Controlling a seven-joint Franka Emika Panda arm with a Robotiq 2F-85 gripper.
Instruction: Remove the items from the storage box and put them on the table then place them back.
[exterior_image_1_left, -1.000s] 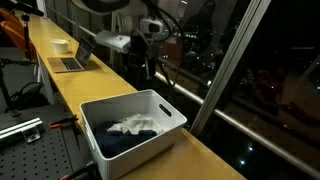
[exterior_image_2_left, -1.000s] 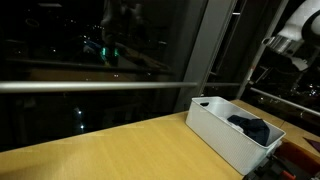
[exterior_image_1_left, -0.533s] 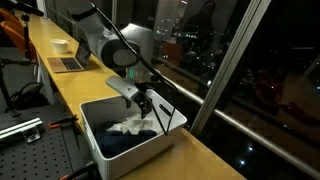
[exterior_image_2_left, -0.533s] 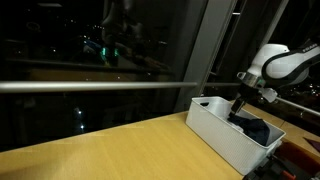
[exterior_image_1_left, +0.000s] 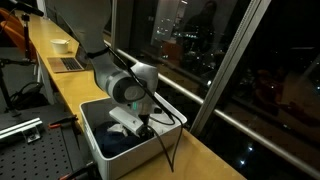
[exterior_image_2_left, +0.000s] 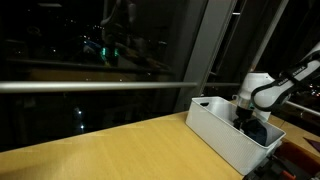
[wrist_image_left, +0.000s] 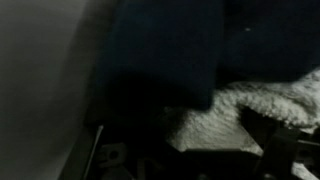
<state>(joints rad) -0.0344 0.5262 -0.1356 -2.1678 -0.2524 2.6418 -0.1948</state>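
1. One storage box (exterior_image_1_left: 112, 160) sits on the table (exterior_image_1_left: 215, 160), long axis seemingly crosswise, toward the window (exterior_image_1_left: 260, 70).
2. Gripper (exterior_image_1_left: 141, 126) is down inside it, over the navy garment (wrist_image_left: 170, 50) and white cloth (wrist_image_left: 250, 108).
3. Claw down in the box; it's fully apart. Wrist view is dark and blurred.

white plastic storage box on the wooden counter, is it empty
No, a dark navy garment and a white fuzzy cloth lie inside the white plastic storage box.
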